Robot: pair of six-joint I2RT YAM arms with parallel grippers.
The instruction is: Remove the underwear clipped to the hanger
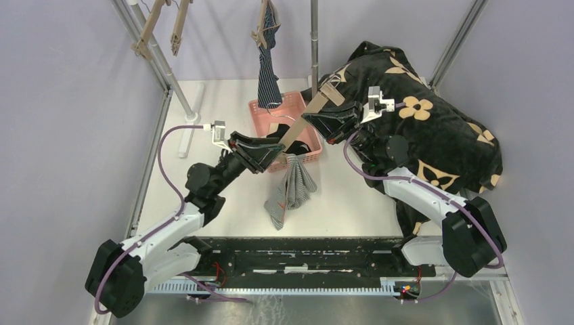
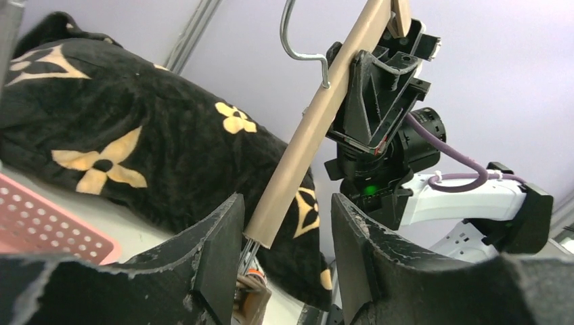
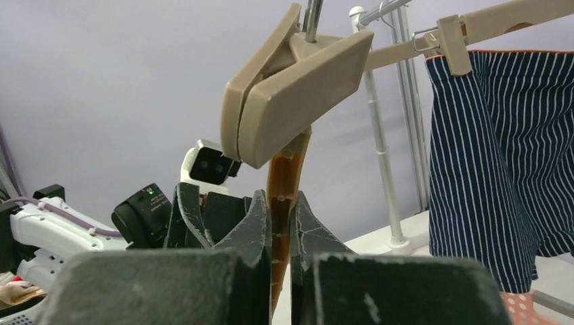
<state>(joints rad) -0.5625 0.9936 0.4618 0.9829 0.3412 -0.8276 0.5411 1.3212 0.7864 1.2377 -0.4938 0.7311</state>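
Note:
My right gripper (image 1: 323, 116) is shut on a tan hanger bar (image 1: 306, 116) and holds it slanted above the pink basket (image 1: 290, 103); in the right wrist view its fingers (image 3: 260, 220) pinch the bar (image 3: 283, 183) below an empty clip (image 3: 298, 95). Grey-and-white striped underwear (image 1: 291, 191) hangs from the bar's low end. My left gripper (image 1: 269, 156) is open with that low end (image 2: 291, 169) between its jaws, untouched, and a clip (image 2: 252, 298) sits below. Navy striped underwear (image 1: 269, 68) hangs clipped on another hanger at the back and shows in the right wrist view (image 3: 494, 156). A black cloth (image 1: 308, 144) lies in the basket.
A big black blanket with tan flowers (image 1: 433, 135) is heaped at the right, behind my right arm. A metal rack post (image 1: 314, 40) and slanted side rails (image 1: 152, 54) stand at the back, with empty tan hangers (image 1: 177, 27) at the upper left.

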